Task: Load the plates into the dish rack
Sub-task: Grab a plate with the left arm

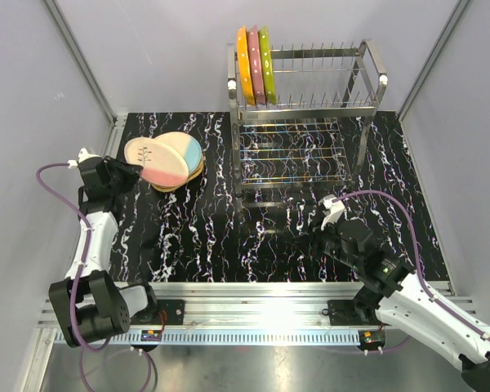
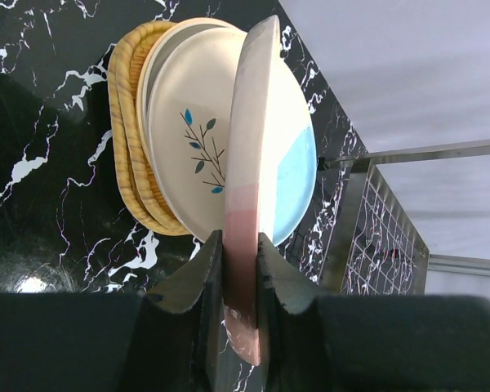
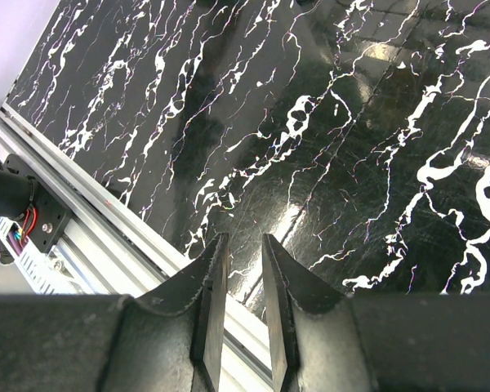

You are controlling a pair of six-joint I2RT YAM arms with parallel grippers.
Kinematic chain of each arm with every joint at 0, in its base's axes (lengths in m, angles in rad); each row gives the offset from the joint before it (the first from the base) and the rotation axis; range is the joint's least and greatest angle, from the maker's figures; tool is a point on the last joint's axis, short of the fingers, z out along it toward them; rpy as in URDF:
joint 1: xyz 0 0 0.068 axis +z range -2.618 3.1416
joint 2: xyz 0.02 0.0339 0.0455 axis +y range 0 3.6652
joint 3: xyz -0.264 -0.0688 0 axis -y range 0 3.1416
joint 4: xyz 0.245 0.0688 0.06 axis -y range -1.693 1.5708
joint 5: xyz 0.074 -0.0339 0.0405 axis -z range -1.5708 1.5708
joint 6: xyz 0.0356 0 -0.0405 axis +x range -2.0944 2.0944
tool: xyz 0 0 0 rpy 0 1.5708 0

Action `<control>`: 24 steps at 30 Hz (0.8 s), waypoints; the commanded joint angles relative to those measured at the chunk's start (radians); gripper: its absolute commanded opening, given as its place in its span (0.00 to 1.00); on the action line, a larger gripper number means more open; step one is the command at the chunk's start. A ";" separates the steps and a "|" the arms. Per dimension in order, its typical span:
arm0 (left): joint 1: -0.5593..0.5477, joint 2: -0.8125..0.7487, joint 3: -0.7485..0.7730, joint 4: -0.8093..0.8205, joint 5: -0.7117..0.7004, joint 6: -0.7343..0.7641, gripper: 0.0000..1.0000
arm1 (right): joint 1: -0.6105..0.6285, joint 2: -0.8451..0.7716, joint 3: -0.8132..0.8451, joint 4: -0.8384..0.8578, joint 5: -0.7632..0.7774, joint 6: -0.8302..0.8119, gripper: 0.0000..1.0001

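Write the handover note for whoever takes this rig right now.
Left hand: closed on the rim of the held pink plate, at the stack on the table.
Right hand: slightly parted, empty, low over the table.
Done: orange plate, racked pink plate and lime-green plate stand in the dish rack, upper tier.
To do: the held plate, then the cream-and-blue leaf plate and tan plates.

Nothing to read anywhere: no text, label, brand, number or sign on the plates (image 1: 165,161), on the dish rack (image 1: 310,104) or on the table (image 1: 229,237); only painted leaf twigs on the held plate and the cream-and-blue plate
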State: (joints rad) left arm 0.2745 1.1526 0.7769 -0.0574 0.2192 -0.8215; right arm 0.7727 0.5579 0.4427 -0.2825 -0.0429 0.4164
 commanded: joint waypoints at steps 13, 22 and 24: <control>0.005 -0.111 0.039 0.146 -0.023 -0.030 0.00 | 0.011 0.000 0.007 0.029 0.020 0.007 0.30; 0.006 -0.146 0.070 0.123 -0.027 -0.027 0.00 | 0.011 -0.004 0.008 0.025 0.023 0.007 0.30; 0.005 -0.159 0.076 0.116 -0.021 -0.033 0.00 | 0.011 -0.006 0.010 0.023 0.021 0.005 0.30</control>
State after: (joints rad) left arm 0.2745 1.0592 0.7769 -0.0818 0.1894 -0.8207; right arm 0.7727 0.5594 0.4427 -0.2829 -0.0425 0.4164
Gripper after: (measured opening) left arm 0.198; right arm 0.301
